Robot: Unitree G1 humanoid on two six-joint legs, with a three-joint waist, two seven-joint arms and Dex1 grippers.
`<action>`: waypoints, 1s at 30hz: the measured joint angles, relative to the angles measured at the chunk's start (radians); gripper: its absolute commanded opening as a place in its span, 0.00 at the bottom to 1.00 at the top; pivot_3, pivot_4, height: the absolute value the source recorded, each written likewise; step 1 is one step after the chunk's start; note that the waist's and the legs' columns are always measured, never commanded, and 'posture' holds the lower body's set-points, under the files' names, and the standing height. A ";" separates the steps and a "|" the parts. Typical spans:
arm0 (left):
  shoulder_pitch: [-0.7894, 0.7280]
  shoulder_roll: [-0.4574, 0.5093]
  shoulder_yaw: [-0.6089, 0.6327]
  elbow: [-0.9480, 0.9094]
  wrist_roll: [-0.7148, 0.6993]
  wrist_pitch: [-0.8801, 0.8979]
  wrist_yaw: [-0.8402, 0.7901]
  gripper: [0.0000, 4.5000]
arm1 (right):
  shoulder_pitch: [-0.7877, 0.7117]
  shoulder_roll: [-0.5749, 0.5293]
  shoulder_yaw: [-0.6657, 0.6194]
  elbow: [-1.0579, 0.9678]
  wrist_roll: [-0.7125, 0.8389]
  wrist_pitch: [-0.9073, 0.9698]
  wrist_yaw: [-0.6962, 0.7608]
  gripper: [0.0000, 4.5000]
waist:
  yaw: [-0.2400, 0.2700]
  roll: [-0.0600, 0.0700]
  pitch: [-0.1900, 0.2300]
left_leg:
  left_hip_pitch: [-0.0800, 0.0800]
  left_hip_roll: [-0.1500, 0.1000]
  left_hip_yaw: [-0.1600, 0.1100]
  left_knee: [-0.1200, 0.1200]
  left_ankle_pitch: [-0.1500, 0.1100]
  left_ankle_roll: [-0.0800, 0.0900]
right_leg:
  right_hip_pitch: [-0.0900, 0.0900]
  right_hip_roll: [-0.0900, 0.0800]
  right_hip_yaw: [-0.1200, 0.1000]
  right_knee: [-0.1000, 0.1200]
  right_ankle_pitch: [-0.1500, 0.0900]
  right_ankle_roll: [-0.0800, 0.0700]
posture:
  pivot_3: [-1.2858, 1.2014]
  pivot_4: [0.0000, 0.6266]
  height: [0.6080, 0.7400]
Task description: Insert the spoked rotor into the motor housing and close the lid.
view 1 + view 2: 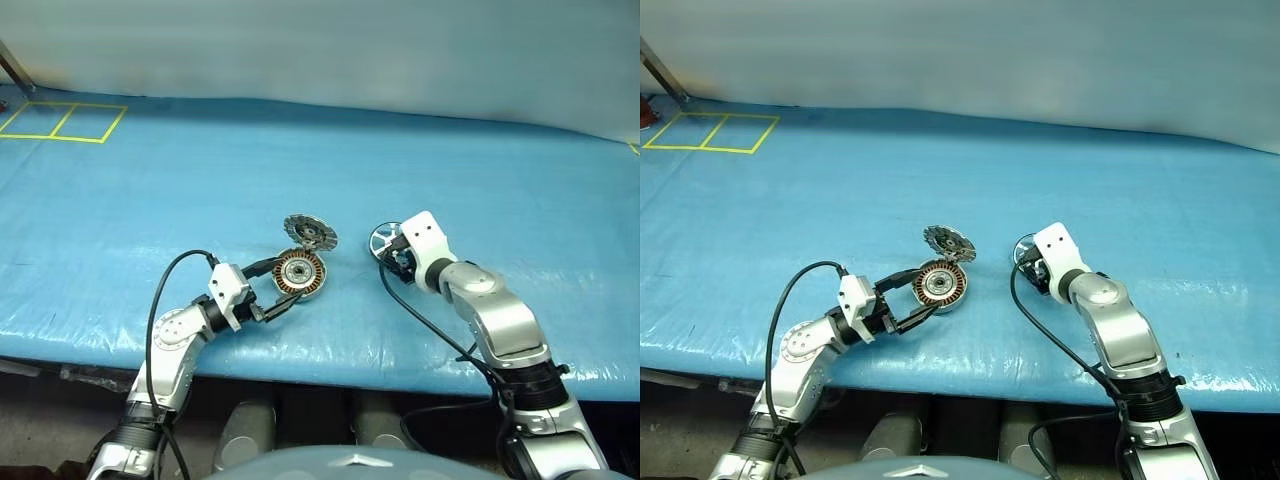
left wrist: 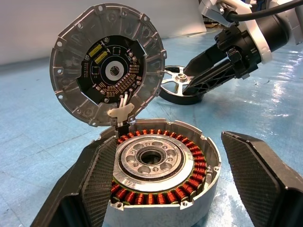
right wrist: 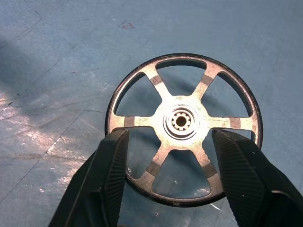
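Left end effector [image 1: 283, 288]: spread wide around the motor housing [image 1: 300, 273], one finger on each side; whether the pads actually touch the case cannot be told from the left wrist view.
Motor housing: set on the blue surface [image 1: 300, 150] near its front edge, open, with the copper windings exposed.
Lid [image 1: 310, 232]: swung up on its hinge behind the housing, its dark inner face turned toward the housing.
Right end effector [image 3: 169, 156]: released, its fingers straddling the near part of the spoked rotor [image 3: 182, 126] with gaps seen on both sides; nothing is grasped.
Spoked rotor: lying flat on the surface, just to the right of the housing and apart from it.
Step in hand: the rotor is judged to be about to be gripped.
Advice: the fingers should be centred across the dark rim before they are closed, so that the wheel is not pushed along the surface; the grip is best taken on the rim, with the hub left free for seating in the housing bore.
Risk: a flat, thin wheel may be tipped or slid if one finger arrives first.
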 measured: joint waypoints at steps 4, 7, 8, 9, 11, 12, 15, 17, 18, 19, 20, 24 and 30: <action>-0.001 0.006 0.003 0.000 0.000 -0.004 -0.001 0.86 | -0.004 0.001 -0.001 -0.009 0.002 -0.011 0.003 0.25 | -0.001 -0.001 -0.001 | 0.002 0.000 0.000 0.000 0.000 0.000 | 0.002 0.000 0.000 0.000 0.000 0.000 | 0.52 0.24 1.00; -0.001 0.006 0.005 0.000 0.000 -0.010 -0.001 0.86 | -0.001 0.001 0.000 -0.009 0.002 -0.017 -0.001 0.25 | -0.001 -0.002 -0.001 | 0.002 0.000 0.000 0.001 0.000 0.000 | 0.002 0.000 0.000 0.000 0.000 0.000 | 0.52 0.24 1.00; -0.001 0.007 0.005 0.000 0.000 -0.010 -0.001 0.86 | 0.000 0.001 -0.001 -0.009 0.002 -0.019 -0.002 0.25 | -0.001 -0.002 -0.001 | 0.002 0.000 0.000 0.001 0.000 0.000 | 0.002 0.000 0.000 0.000 0.000 0.000 | 0.52 0.24 1.00; -0.001 0.007 0.005 0.000 0.000 -0.010 -0.002 0.86 | 0.004 0.004 -0.004 -0.011 0.002 -0.021 -0.003 0.25 | -0.001 -0.002 -0.002 | 0.002 0.000 0.000 0.001 0.000 0.000 | 0.002 0.000 0.000 0.000 0.000 0.000 | 0.52 0.24 1.00; 0.000 0.008 0.007 0.000 -0.001 -0.010 -0.005 0.86 | 0.021 0.019 -0.028 -0.020 0.013 -0.024 -0.006 0.25 | 0.000 -0.002 -0.002 | 0.001 0.000 0.000 0.001 0.000 0.000 | 0.002 0.000 0.000 0.001 0.000 0.000 | 0.52 0.24 1.00; 0.000 0.009 0.008 0.000 -0.001 -0.010 -0.006 0.86 | 0.030 0.026 -0.043 -0.028 0.025 -0.024 -0.006 0.25 | 0.000 -0.002 -0.002 | 0.001 0.000 -0.001 0.001 0.000 0.000 | 0.001 0.000 0.000 0.001 0.000 0.000 | 0.52 0.24 1.00; 0.000 0.016 0.011 0.000 -0.006 -0.010 -0.008 0.86 | 0.076 0.055 -0.096 -0.063 0.064 -0.030 0.001 0.25 | 0.000 -0.002 -0.002 | 0.000 0.000 -0.001 0.000 0.000 0.000 | 0.000 0.000 0.000 0.001 0.000 0.000 | 0.52 0.24 1.00; 0.002 0.020 0.015 0.000 -0.012 -0.009 -0.015 0.86 | 0.119 0.071 -0.133 -0.095 0.109 -0.047 0.021 0.25 | 0.001 -0.002 -0.001 | 0.000 0.000 -0.001 0.000 0.000 0.000 | 0.000 0.000 0.000 0.000 0.000 0.000 | 0.52 0.24 1.00; 0.005 0.024 0.017 0.000 -0.016 -0.008 -0.021 0.86 | 0.139 0.078 -0.149 -0.113 0.136 -0.053 0.039 0.25 | 0.001 -0.002 -0.001 | 0.000 0.000 -0.001 0.000 0.000 0.000 | 0.000 0.000 0.000 0.000 0.000 0.000 | 0.52 0.24 1.00; 0.006 0.027 0.020 0.000 -0.025 -0.006 -0.027 0.86 | 0.157 0.081 -0.162 -0.134 0.167 -0.055 0.059 0.25 | 0.000 -0.002 -0.001 | 0.000 0.000 -0.001 0.000 0.000 0.000 | 0.000 0.000 0.000 0.000 0.000 0.000 | 0.52 0.24 1.00; 0.005 0.027 0.021 0.000 -0.038 -0.002 -0.032 0.86 | 0.175 0.084 -0.177 -0.155 0.202 -0.055 0.081 0.25 | -0.001 -0.002 -0.001 | 0.000 0.000 -0.001 0.000 0.000 0.000 | 0.000 0.000 0.000 0.000 0.000 0.000 | 0.52 0.24 1.00; 0.005 0.027 0.022 -0.001 -0.068 0.013 -0.061 0.86 | 0.236 0.073 -0.222 -0.220 0.315 -0.053 0.158 0.25 | 0.000 -0.002 -0.001 | 0.000 0.000 -0.001 0.000 0.000 0.000 | 0.001 0.000 0.000 0.000 0.000 0.000 | 0.52 0.24 1.00; 0.000 0.028 0.022 -0.001 -0.084 0.014 -0.083 0.86 | 0.302 0.007 -0.245 -0.272 0.439 -0.052 0.257 0.25 | 0.001 -0.002 -0.001 | 0.000 0.000 -0.001 0.000 0.000 0.000 | 0.000 0.000 0.000 0.000 -0.001 -0.001 | 0.52 0.24 1.00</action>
